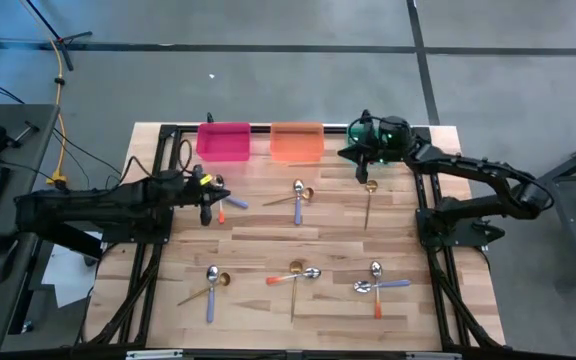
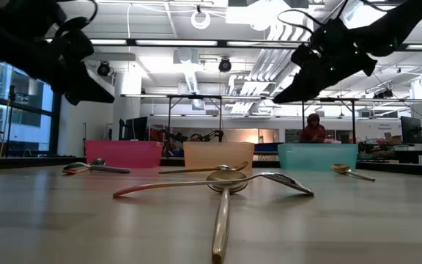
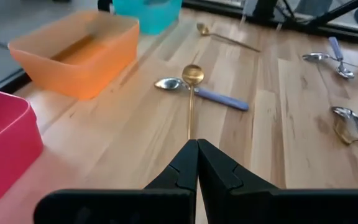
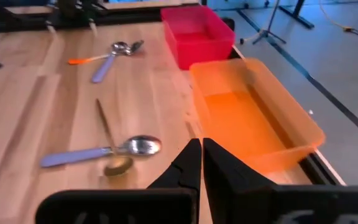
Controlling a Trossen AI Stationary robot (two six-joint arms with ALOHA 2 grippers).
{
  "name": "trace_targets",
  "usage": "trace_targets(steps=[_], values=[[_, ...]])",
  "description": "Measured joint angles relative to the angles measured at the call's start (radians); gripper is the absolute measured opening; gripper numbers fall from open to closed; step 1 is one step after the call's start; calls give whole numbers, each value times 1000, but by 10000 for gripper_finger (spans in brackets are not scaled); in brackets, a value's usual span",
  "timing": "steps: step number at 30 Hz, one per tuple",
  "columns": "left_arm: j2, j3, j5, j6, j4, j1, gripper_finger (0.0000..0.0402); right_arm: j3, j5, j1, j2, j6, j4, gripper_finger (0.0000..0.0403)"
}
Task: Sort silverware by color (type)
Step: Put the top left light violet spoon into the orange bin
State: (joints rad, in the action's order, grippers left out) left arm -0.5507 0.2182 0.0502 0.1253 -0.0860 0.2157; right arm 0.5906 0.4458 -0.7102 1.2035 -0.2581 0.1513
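Spoons lie flat on the wooden table in crossed pairs. A gold spoon (image 1: 301,192) crosses a purple-handled one (image 1: 296,210) at the middle. An orange-handled spoon (image 1: 222,211) and a purple-handled one (image 1: 234,201) lie by my left gripper (image 1: 208,212), which hovers shut and empty. A lone gold spoon (image 1: 369,203) lies below my right gripper (image 1: 362,170), which is also shut and empty above the table near the orange bin (image 4: 253,118). More pairs lie near the front: (image 1: 212,282), (image 1: 298,272), (image 1: 377,284).
Three bins stand along the far edge: pink (image 1: 223,140), orange (image 1: 296,142) and teal (image 2: 317,155), the teal one mostly under my right arm in the high view. Black frame rails run along both sides of the table (image 1: 268,240). A person shows far back in the room (image 2: 313,128).
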Motion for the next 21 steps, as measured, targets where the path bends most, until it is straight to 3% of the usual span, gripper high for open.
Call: trace_targets(steps=[13,21], values=[[-425,229,-27,-8,-233,3,42,-2,-1,72,-9,-12,5,0],[-668,406,-127,-142,-428,34,88,-3,-1,72,-9,-12,-16,0]])
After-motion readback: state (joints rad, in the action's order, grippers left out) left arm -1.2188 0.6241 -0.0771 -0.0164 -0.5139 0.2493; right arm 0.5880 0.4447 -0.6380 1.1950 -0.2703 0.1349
